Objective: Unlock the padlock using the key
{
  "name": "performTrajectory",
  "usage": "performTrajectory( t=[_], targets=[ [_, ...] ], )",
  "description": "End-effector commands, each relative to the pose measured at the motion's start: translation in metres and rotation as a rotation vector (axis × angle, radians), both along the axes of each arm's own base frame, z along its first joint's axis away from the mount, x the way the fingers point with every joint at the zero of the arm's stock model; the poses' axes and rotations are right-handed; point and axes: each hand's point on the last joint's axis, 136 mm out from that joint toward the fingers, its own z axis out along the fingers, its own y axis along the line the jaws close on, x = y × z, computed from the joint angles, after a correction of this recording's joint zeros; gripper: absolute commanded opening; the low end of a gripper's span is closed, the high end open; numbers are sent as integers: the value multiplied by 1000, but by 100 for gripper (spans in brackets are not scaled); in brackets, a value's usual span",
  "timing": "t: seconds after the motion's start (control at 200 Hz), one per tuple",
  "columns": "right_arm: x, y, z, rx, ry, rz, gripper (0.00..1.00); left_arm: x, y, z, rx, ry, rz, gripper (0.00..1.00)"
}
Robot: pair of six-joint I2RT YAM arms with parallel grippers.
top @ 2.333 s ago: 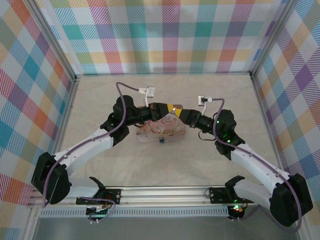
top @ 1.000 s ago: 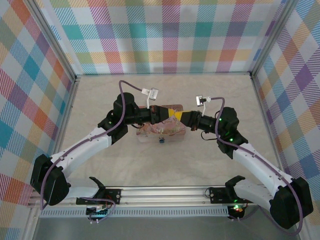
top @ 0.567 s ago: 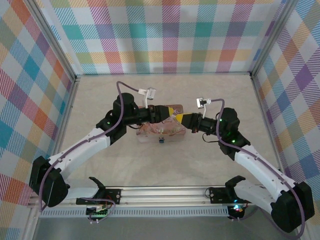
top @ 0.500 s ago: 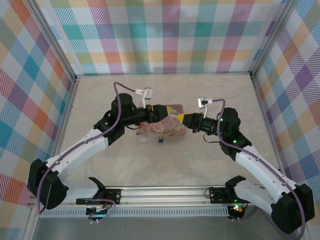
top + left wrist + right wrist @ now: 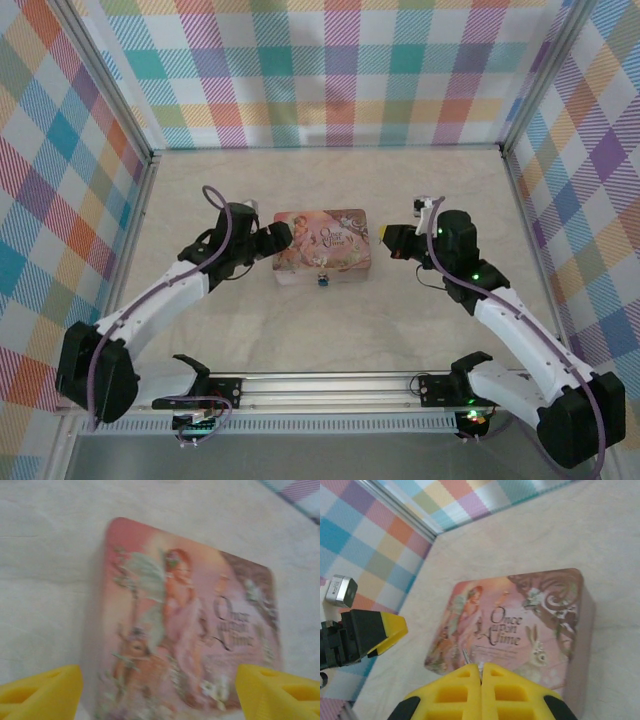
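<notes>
1. from above, the pink tin [image 5: 322, 245] lies flat in the middle of the table [image 5: 420, 190], with an arm on either side of it.
2. the padlock [image 5: 322, 279] is a tiny dark thing at the tin's 6 o'clock edge, touching or just beside the wall. i can't tell which.
3. the left gripper [image 5: 282, 236] sits at the tin's 9 o'clock, just beside its short end. the right gripper [image 5: 388, 238] is at 3 o'clock, a little off the other end.
4. the left wrist camera adds what the top view is too coarse for. the left gripper [image 5: 159, 692] has its yellow fingers [image 5: 42, 687] spread wide, one in each lower corner, with the tin's lid [image 5: 185, 625] blurred between them and nothing held.
5. the right wrist camera shows the right gripper [image 5: 481, 672] with its yellow fingers pressed together. a thin silvery tip pokes out from between them toward 11 o'clock, which looks like the key [image 5: 465, 656].
6. in that same view the tin [image 5: 520, 615] lies beyond the fingertips. one yellow finger [image 5: 389, 627] of the left gripper waits at its 9 o'clock end.
</notes>
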Motion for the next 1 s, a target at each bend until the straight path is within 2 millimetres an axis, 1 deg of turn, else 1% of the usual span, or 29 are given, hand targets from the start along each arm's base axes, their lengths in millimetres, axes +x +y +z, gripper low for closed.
performTrajectory(
  t=[0.0, 0.125, 0.26, 0.5, 0.645, 0.72, 0.8, 0.895, 0.995],
  targets=[
    [10, -14, -17, -81, 6, -72, 0, 15, 6, -19, 17, 14, 41, 82],
    [18, -24, -38, -145, 42, -130, 0, 33, -11, -29, -10, 21, -1, 83],
    [22, -28, -57, -180, 79, -154, 0, 50, -21, -37, -3, 29, -18, 83],
    [33, -28, -88, -220, 142, -171, 0, 80, -46, -27, -66, -5, -66, 82],
    [39, -27, -98, -239, 161, -179, 0, 95, -56, -19, -94, -35, -84, 82],
    [42, -29, -99, -251, 164, -190, 0, 96, -56, -15, -102, -39, -80, 82],
    [44, -32, -101, -273, 169, -206, 0, 92, -51, -14, -89, -35, -66, 83],
    [47, -38, -102, -305, 174, -232, 0, 80, -39, -13, -71, -37, -45, 84],
    [51, -40, -103, -326, 176, -240, 0, 61, -30, -8, -75, -48, -44, 86]
  ],
)
